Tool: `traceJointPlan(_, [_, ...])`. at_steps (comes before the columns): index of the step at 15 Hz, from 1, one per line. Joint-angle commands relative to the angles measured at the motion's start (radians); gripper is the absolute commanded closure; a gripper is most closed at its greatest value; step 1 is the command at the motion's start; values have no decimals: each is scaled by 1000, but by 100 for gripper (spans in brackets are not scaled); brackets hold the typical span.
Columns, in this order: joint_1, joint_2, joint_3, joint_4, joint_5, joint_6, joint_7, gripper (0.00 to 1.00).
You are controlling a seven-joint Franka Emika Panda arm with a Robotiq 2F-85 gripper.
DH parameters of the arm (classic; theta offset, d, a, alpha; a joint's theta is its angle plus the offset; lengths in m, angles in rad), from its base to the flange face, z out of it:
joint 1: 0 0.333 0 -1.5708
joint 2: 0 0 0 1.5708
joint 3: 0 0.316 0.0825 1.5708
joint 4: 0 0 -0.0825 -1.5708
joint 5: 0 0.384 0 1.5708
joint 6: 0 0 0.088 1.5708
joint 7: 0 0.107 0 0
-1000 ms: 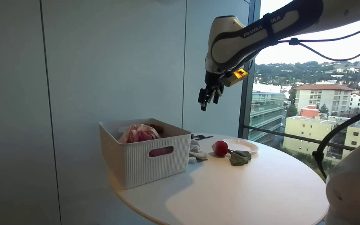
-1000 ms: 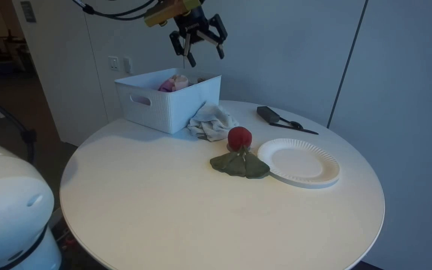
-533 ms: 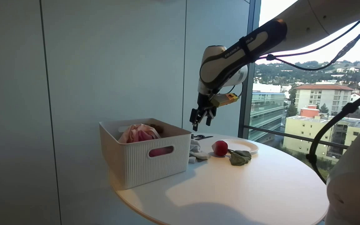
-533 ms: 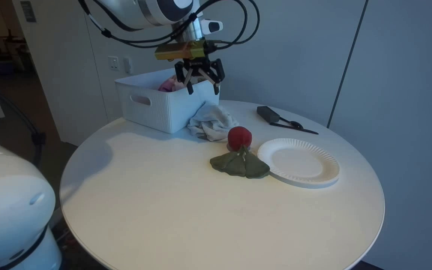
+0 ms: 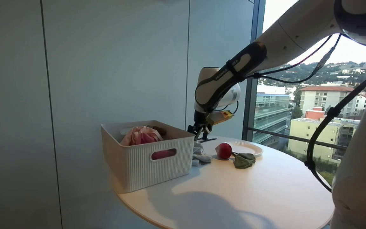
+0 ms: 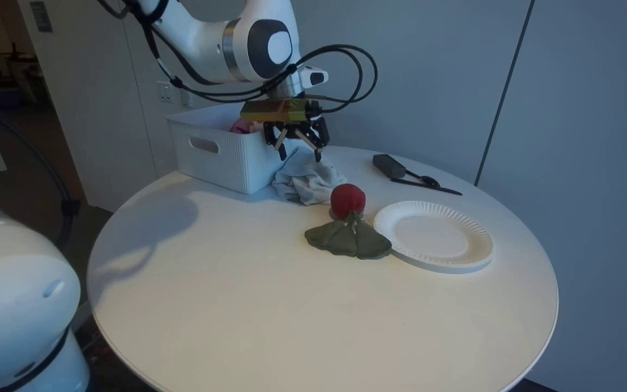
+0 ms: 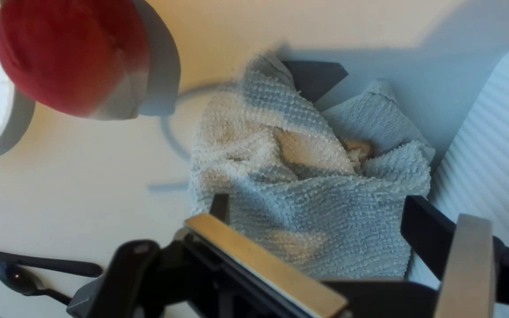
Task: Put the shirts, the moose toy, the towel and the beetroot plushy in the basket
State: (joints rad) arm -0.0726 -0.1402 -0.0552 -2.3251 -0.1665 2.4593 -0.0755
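Observation:
The grey-white towel (image 6: 309,182) lies crumpled on the table against the basket's side; it also shows in the wrist view (image 7: 325,190). My gripper (image 6: 300,155) is open and empty just above it, its fingertips (image 7: 415,216) apart over the towel's two sides. The white basket (image 5: 159,173) holds pink cloth (image 5: 141,135), seemingly a shirt, and a brown fuzzy thing (image 5: 160,130), perhaps the moose toy; the rest inside is hidden. The red beetroot plushy (image 6: 348,200) with green leaves lies on the table beside the towel, and shows in the wrist view (image 7: 69,53).
A white paper plate (image 6: 433,237) stands beside the beetroot's leaves. Black utensils (image 6: 392,166) lie near the table's far edge, by the wall. The basket's ribbed wall (image 7: 502,145) is close to one finger. The round table (image 6: 270,310) extends toward the robot base.
My gripper has come down from above the basket's rim height to just over the towel, staying open. The towel, beetroot and basket stay in place.

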Motion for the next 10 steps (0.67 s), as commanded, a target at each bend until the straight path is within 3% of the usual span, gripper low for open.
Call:
traceJointPlan(1, [-15,79,-3,43,-50,80,55,0])
traceJointPlan(9, [-19,203,-22,94,-23,171,68,3])
traceJointPlan(10, [-19,216,-22,97,2,179,55,25])
